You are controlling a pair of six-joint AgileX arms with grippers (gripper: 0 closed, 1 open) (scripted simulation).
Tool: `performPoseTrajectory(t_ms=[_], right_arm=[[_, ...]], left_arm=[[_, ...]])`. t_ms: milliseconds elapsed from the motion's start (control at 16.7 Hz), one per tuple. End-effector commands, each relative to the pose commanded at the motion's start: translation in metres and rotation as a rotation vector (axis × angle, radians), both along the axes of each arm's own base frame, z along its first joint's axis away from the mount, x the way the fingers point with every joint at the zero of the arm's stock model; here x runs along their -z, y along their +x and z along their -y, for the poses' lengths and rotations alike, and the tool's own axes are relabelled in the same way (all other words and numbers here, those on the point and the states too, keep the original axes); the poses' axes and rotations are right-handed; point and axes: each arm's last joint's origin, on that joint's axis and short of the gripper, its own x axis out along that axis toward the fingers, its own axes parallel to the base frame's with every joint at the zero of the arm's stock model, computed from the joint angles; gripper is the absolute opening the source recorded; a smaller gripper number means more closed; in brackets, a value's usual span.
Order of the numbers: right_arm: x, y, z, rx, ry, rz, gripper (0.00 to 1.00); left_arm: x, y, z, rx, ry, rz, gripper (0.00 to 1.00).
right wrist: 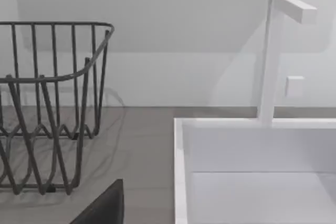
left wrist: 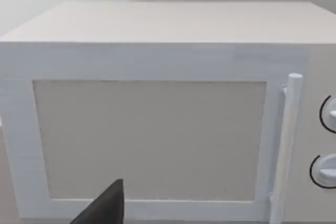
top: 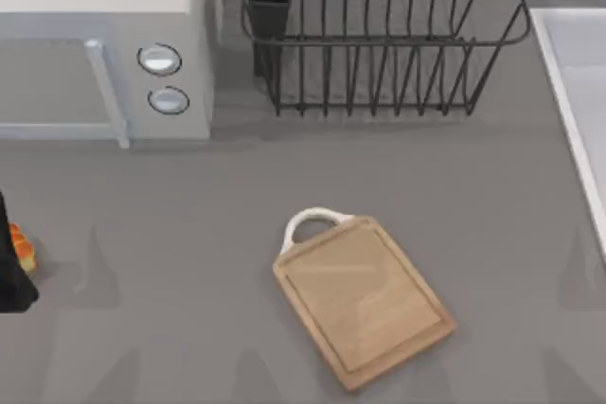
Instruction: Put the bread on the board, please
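Our left hand (top: pixel 11 267) was up in the air at the left, facing the microwave; we couldn't tell its grip. The board (top: pixel 365 302) lay well apart.

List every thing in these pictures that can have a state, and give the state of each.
Bread: at the table's far left edge, not on the board.
Board: flat on the table, nothing on it.
Microwave: door shut.
Dish rack: upright.
Sink: tap off.
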Motion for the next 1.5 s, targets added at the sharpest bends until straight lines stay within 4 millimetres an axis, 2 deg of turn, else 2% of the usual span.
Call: performPoseTrajectory(t_ms=[240, 420, 600, 780, 900, 1200, 1500], right_arm=[[0.0, 0.0, 0.0, 0.0, 0.0, 0.0, 1.0], [0.0, 0.0, 0.0, 0.0, 0.0, 0.0, 1.0], [0.0, 0.0, 0.0, 0.0, 0.0, 0.0, 1.0], [0.0, 0.0, 0.0, 0.0, 0.0, 0.0, 1.0], [0.0, 0.0, 0.0, 0.0, 0.0, 0.0, 1.0], [0.0, 0.0, 0.0, 0.0, 0.0, 0.0, 1.0], [0.0, 0.0, 0.0, 0.0, 0.0, 0.0, 1.0]], left_arm=[[-0.006, 0.0, 0.0, -0.003, 0.024, -0.023, 1.0], [-0.026, 0.004, -0.001, -0.004, 0.113, -0.124, 1.0], [-0.048, 0.018, -0.003, 0.019, 0.24, -0.32, 1.0], [-0.06, 0.05, -0.006, 0.089, 0.376, -0.602, 1.0], [-0.059, 0.077, -0.009, 0.165, 0.457, -0.809, 1.0], [-0.04, 0.146, -0.019, 0.413, 0.597, -1.228, 1.0], [-0.02, 0.193, -0.028, 0.616, 0.665, -1.42, 1.0]])
